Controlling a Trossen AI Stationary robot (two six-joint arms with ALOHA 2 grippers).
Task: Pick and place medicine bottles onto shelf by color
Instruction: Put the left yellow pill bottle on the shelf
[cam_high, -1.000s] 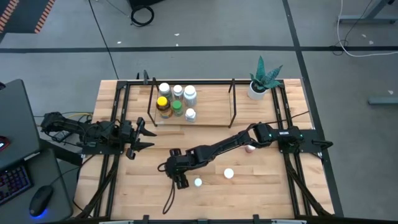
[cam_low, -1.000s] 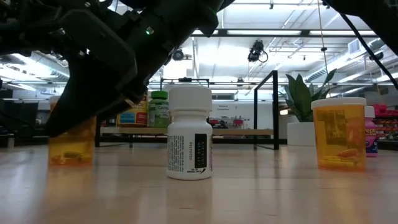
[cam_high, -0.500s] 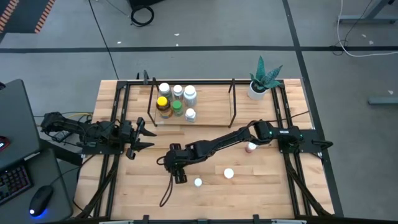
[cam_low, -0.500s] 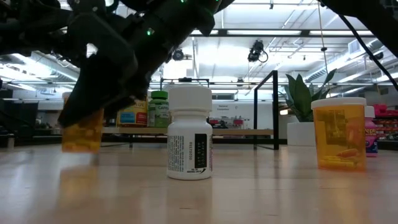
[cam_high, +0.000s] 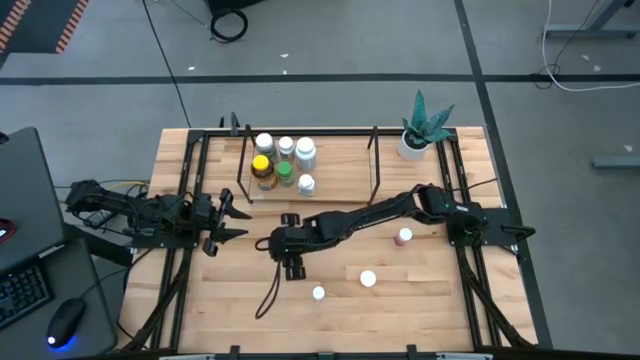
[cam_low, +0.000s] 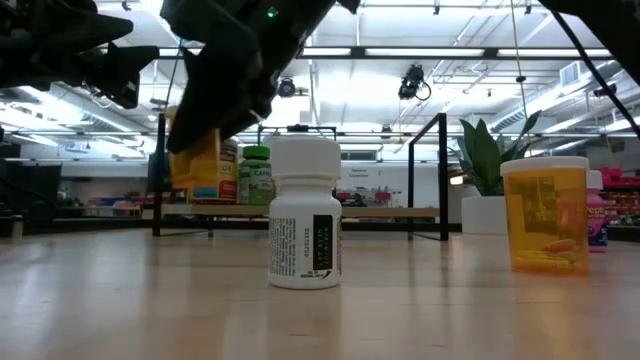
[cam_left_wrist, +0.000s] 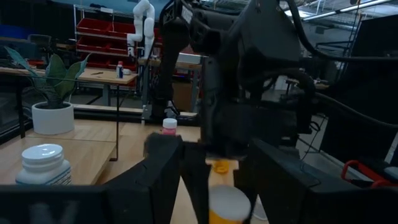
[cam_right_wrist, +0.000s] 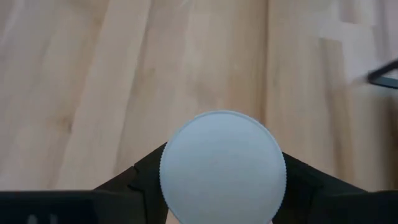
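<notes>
My right gripper (cam_high: 292, 262) is shut on an orange medicine bottle with a white cap (cam_right_wrist: 222, 167) and holds it above the table, just in front of the shelf (cam_high: 340, 192). The bottle's orange body also shows in the low view (cam_low: 195, 152). Several bottles stand on the shelf's left half (cam_high: 283, 160), one with a yellow cap and one with a green cap. A white bottle (cam_low: 305, 215), an orange white-capped bottle (cam_low: 545, 215) and a pink-capped bottle (cam_high: 404, 237) stand on the tabletop. My left gripper (cam_high: 236, 219) is open and empty at the table's left. My right gripper pinches the bottle between its two fingers (cam_right_wrist: 142, 177), on opposite sides just under the white cap's rim (cam_right_wrist: 166, 186). The fingers come from above, pointing down. The bottle hangs below them, about upright, lifted clear of the table.
A white pot with a green plant (cam_high: 415, 140) stands at the far right corner. The shelf's black rods (cam_high: 376, 165) rise beside its bare right half. Black frame rails (cam_high: 190, 180) run along the table's left and right sides.
My right gripper has lifted the orange bottle off the tabletop and carried it toward the table's far edge, close to the shelf. The bottle stood on the table a second ago and now hangs clear of it.
</notes>
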